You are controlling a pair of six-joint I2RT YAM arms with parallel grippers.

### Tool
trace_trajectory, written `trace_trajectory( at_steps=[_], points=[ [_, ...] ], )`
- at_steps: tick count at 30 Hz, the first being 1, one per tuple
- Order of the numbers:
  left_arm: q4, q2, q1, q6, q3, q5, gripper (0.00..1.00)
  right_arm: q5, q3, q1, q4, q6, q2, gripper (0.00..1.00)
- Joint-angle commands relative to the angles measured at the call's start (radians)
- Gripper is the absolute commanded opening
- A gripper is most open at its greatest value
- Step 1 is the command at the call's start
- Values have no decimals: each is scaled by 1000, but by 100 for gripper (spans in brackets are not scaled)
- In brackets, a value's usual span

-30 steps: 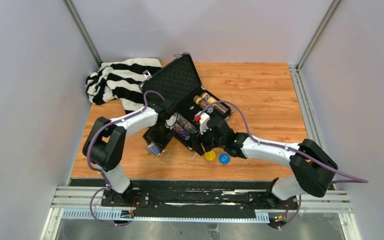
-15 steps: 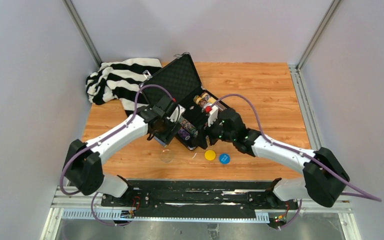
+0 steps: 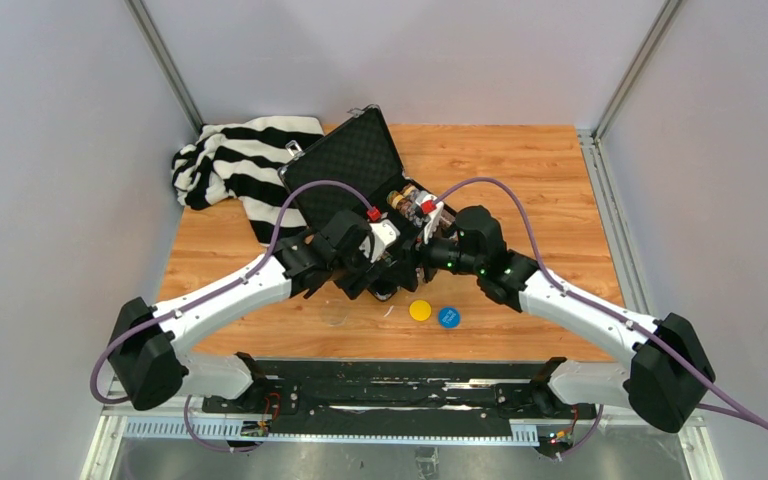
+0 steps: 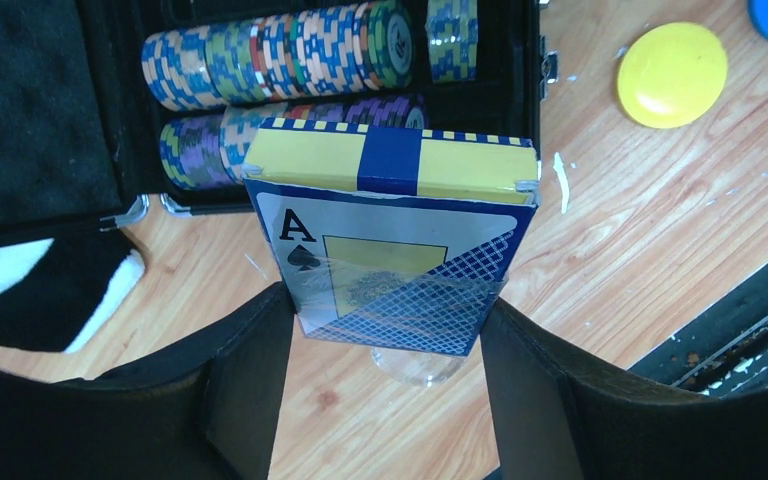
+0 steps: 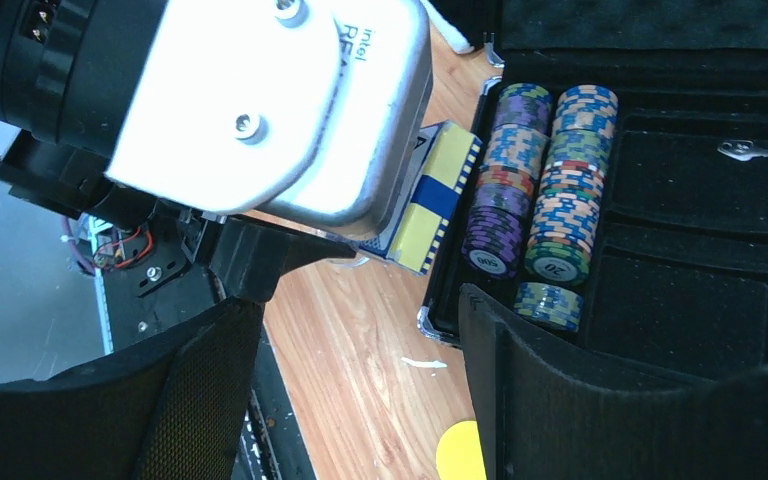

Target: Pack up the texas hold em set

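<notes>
Reaching in from its base at the near left, the left arm stretches diagonally across the wooden table (image 3: 520, 190), and the left gripper (image 3: 375, 265) sits at the near left edge of the open black case (image 3: 350, 160). Its two fingers (image 4: 250, 370) are clamped on the sides of the card box (image 4: 390, 240), which hangs above the table right beside the case rim, next to the chip rows (image 5: 550, 190). The box is blue and yellow; its face shows a large "A" over a black spade and a blue lattice pattern.

The right arm mirrors it from the near right, elbow low and wrist turned leftward, so the right gripper (image 3: 422, 250) hovers over the near edge of the case, close to the left wrist. Its jaws stand apart with nothing between them, only bare wood and the case rim below. From the right wrist view the silver camera housing on the left wrist reads "intel", with "RE" beneath it.

Two chip rows lie side by side in the foam tray; one end chip shows "20". A small metal key (image 5: 743, 150) rests in a neighbouring compartment. On the table near the case lie a yellow disc (image 3: 420, 310), a blue disc (image 3: 448, 317) and a clear disc (image 3: 335, 312). A black-and-white striped cloth (image 3: 230, 165) is bunched behind the case lid.
</notes>
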Motion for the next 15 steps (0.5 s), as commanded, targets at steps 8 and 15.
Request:
trace_trajectory(
  at_steps=[8,15],
  points=[
    [131,-132,-37,45,-35,82,41,-16,47,-5,48,17,42,70],
    [131,-159,-49,42,-40,133,41,51,65,-6,63,27,78,70]
  ],
)
